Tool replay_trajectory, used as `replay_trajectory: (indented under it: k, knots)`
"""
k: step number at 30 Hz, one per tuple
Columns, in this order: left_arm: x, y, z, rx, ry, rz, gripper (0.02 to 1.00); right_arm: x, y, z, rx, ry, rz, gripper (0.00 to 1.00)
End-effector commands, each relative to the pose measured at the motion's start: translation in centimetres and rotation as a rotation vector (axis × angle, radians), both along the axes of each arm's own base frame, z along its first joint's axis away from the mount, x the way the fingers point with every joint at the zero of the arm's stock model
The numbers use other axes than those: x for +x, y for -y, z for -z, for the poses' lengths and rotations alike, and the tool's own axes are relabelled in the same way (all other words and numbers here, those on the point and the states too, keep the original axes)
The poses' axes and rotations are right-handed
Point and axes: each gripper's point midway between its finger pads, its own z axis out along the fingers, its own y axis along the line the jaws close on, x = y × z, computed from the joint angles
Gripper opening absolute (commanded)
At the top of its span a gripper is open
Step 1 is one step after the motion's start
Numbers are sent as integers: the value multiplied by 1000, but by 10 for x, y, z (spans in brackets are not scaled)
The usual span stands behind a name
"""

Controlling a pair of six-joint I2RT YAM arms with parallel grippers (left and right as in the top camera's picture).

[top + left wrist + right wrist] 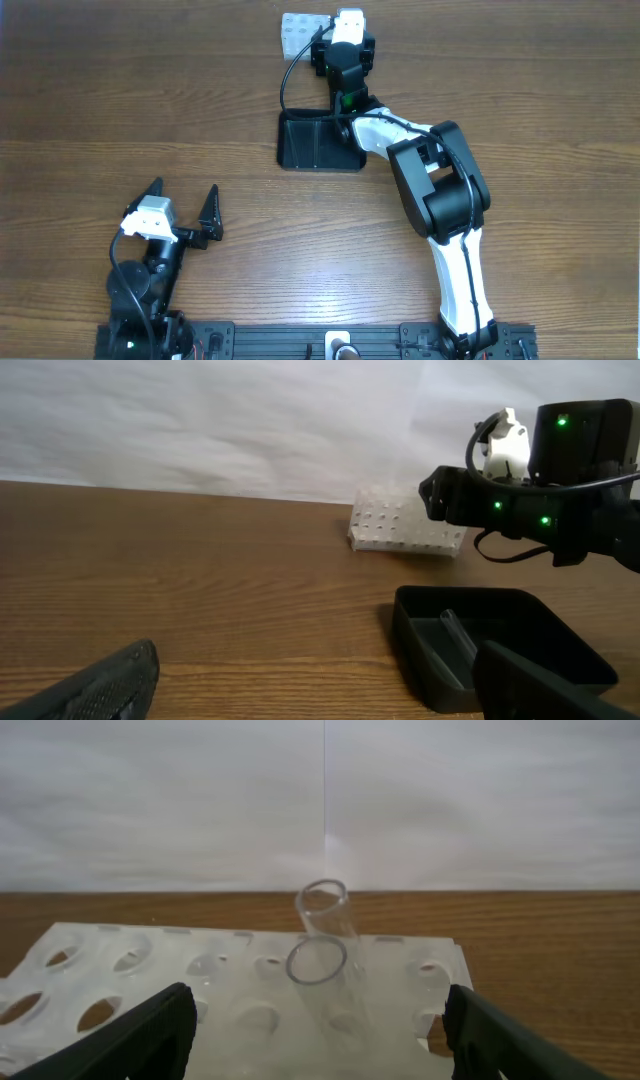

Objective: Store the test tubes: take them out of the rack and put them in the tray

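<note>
My right gripper (318, 998) hangs, jaws released, over the rack (110, 982); I'd centre on the nearer test tube (318, 963), descend straight, pinch gently. Left gripper (184, 190) rests spread.

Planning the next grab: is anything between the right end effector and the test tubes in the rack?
Nothing visible. The open right end effector faces two upright test tubes in the rack, one behind the other, with nothing in between.

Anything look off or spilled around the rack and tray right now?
Nothing stands out. The tubes stand upright in the rack, one tube lies flat inside the tray, and nothing looks spilled or broken.
</note>
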Motion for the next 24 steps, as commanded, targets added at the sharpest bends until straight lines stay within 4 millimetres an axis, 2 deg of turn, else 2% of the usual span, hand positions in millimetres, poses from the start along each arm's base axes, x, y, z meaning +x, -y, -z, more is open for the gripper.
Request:
replay_trajectory:
  k: [1,5,11,13,17,24]
  knots:
    - [0,1,1,-7,0,6,996,7,1,-8,23,28,17,779]
    - [0,1,1,-7,0,6,998,10,1,-14,30,41,19,779]
    - [0,1,1,-7,0,6,1000,12,2,-12,28,39,22,770]
    - [0,1,1,-7,0,6,998,12,2,-12,28,39,22,752]
    - [0,1,1,-7,0,6,998,12,2,-12,28,38,22,643]
    - [0,1,1,-7,0,6,998,12,2,-8,23,31,23,588]
